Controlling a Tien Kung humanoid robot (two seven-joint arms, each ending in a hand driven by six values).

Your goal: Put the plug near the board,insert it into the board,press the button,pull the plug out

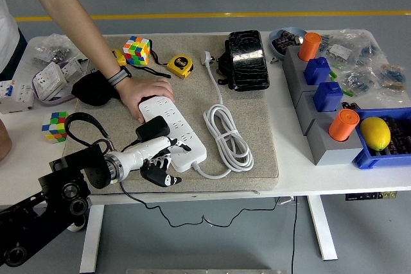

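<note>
A white power strip [178, 131] lies on the grey mat [257, 158]. A person's hand [142, 94] presses on the strip's far end. My left hand [154, 158] comes in from the lower left and is beside a black plug [152, 131]. The plug sits at the strip's near left edge, just above the sockets. I cannot tell whether the prongs touch a socket. The plug's black cord [80, 120] runs under my wrist. My right hand is out of view.
The strip's white cable [226, 134] lies coiled on the mat to the right. A black pouch [247, 59], a yellow tape measure [180, 65] and a colour cube [137, 49] sit at the back. Grey blocks [321, 126] and a blue bin [385, 152] stand at the right.
</note>
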